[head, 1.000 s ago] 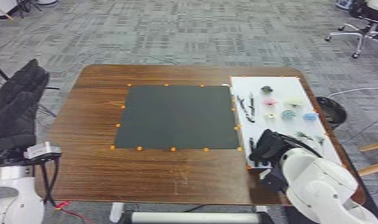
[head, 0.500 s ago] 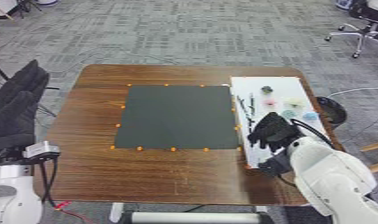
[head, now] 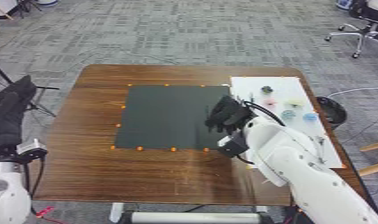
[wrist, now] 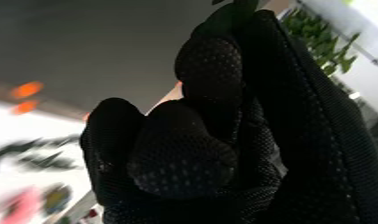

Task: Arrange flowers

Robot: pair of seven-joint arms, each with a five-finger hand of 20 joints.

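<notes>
No text, label, brand, number or sign could be read on or around the table (head: 150, 172).

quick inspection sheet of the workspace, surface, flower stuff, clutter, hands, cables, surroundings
surface: brown wooden table; dark mat in the middle, white board to its right
job's things: pink flower, blue flower and others lying on the board; green leaf in the right hand
clutter: nothing seen
hands: right hand over the mat's right side, apparently pinching the leaf; left hand off the table's left side, fingers fairly straight
cables: black cable along the right arm; white cable on the right
surroundings: black bin beside the table, grey carpet
</notes>
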